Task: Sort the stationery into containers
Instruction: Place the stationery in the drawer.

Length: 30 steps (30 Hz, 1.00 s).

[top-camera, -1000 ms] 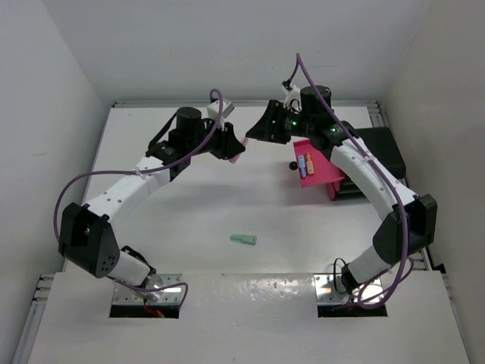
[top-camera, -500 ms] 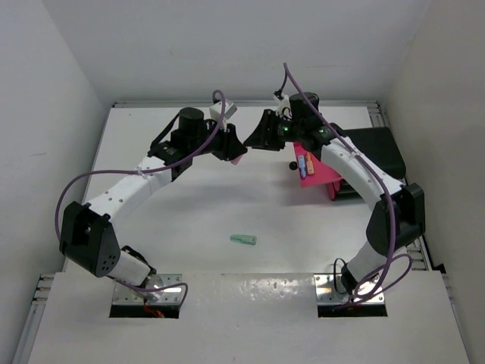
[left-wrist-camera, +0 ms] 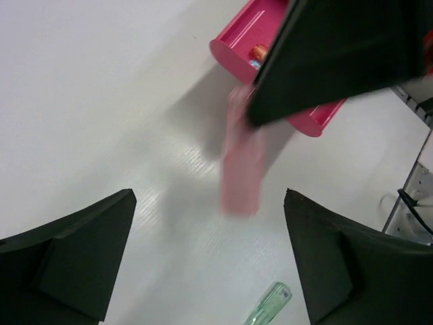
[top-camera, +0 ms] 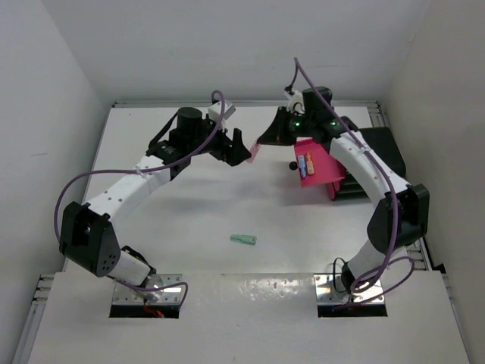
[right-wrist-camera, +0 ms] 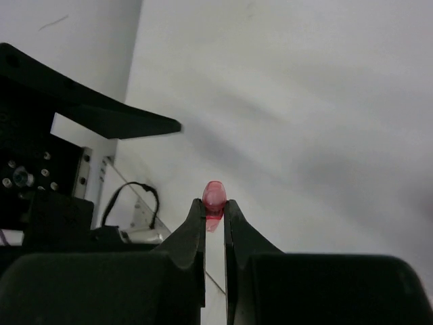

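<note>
pink piece (right-wrist-camera: 214, 193) pinched tight in the right claw (right-wrist-camera: 213, 206), left claw (left-wrist-camera: 208, 196) gaping empty beside it — two pieces (top-camera: 305, 164) already lie in the drawer (top-camera: 326, 163), one mint piece (top-camera: 243, 240) left on the counter (top-camera: 189, 220).

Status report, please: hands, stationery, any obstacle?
Left hand open. Right hand shut on pink piece. Mint piece on table. Drawer open, no obstacle seen.

we hold l gripper (top-camera: 240, 148) w/ jaws wide apart; r gripper (right-wrist-camera: 214, 208) pinched on pink piece (right-wrist-camera: 214, 193); both arms reach fwd, tips near.
</note>
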Each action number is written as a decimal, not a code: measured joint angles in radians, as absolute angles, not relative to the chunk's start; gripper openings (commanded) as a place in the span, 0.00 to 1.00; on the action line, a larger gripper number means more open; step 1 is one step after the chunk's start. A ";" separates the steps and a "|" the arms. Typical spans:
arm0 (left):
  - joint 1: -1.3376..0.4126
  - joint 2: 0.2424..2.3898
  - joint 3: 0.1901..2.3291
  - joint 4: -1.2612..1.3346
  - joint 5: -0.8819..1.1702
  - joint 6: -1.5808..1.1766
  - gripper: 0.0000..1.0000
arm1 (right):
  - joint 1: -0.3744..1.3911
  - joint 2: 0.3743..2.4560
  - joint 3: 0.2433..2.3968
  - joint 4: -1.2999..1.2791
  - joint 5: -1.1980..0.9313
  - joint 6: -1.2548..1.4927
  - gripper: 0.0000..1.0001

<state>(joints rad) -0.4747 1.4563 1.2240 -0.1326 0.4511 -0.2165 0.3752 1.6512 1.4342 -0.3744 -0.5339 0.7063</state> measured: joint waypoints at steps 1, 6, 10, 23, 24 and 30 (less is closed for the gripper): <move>-0.467 1.456 1.225 -0.145 0.452 -0.212 1.00 | 0.352 1.651 1.448 -0.403 -0.537 0.684 0.00; -0.408 1.454 1.246 -0.251 0.452 -0.076 1.00 | 0.165 1.651 1.634 -0.648 -0.525 0.479 0.00; -0.423 1.420 1.224 -0.325 0.445 0.103 1.00 | 0.094 1.643 1.750 -0.819 -0.462 0.294 0.00; -0.646 1.526 1.184 -0.607 0.429 0.500 0.94 | 0.090 1.736 1.814 -1.135 -0.128 -0.126 0.00; -0.658 1.531 1.179 -0.611 0.422 0.507 0.92 | 0.091 1.750 1.814 -1.140 -0.110 -0.141 0.00; -0.700 1.543 1.128 -0.590 0.387 0.514 0.88 | 0.103 1.821 1.814 -1.162 -0.066 -0.200 0.00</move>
